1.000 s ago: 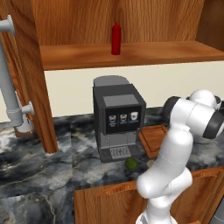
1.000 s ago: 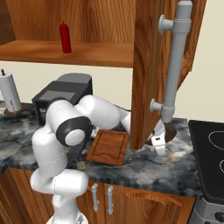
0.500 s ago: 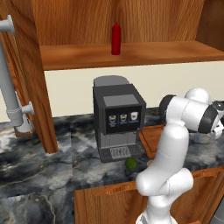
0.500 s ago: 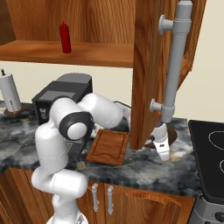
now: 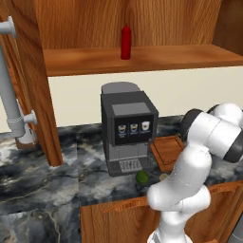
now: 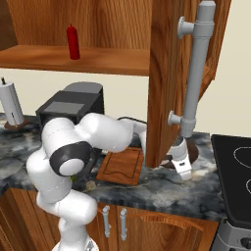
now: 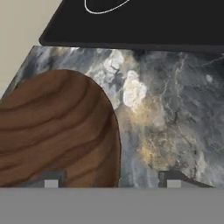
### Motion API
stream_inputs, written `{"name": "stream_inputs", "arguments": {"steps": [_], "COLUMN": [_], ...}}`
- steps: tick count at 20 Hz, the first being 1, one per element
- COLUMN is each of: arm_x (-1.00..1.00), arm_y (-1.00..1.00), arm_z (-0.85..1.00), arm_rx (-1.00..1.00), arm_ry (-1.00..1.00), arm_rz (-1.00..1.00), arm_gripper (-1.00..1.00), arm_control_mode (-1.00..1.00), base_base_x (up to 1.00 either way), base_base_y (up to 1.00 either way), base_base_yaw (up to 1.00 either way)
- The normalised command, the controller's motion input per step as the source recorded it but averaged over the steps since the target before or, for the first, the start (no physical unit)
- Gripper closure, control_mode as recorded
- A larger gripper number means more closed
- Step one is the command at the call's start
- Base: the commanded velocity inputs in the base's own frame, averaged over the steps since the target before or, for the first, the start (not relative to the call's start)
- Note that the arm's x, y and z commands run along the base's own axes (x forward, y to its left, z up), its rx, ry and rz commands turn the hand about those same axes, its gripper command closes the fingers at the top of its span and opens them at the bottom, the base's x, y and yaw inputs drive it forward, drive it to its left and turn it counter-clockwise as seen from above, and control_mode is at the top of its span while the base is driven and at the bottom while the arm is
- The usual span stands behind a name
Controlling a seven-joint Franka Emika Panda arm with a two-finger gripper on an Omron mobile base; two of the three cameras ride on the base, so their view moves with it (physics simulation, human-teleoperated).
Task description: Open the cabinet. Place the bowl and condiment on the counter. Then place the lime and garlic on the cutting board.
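One tool (image 7: 109, 177), fingers spread wide and empty, hovers over the bowl (image 7: 57, 131) on the counter (image 7: 175, 113); condiment (image 5: 126, 42) remains above, on the cabinet shelf (image 5: 142, 59).

Both base views face the counter (image 5: 42, 175) from the front, left and right; the hand view looks closely down on it.

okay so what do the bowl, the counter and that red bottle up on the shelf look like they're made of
Bowl: seemingly wood, dark brown with curved grain bands, dull finish. Counter: looks like polished marble or similar stone, dark grey with pale and golden veins. Red bottle: probably plastic, uniformly red and smooth with a narrow top; too small to be sure.
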Motion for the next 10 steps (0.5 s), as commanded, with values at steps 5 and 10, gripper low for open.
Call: {"name": "stream_inputs", "arguments": {"steps": [5,10], "arm_x": [-0.37,-0.26], "arm_y": [0.88,0.86], "arm_z": [0.64,0.66], "arm_rx": [-0.12,-0.16], "arm_ry": [0.01,0.01], "arm_rz": [0.13,0.22], "arm_gripper": [-1.00,-1.00], "arm_control_mode": [-1.00,-1.00], "base_base_x": [0.00,0.00], "base_base_y": [0.00,0.00], "base_base_yaw": [0.00,0.00]}}
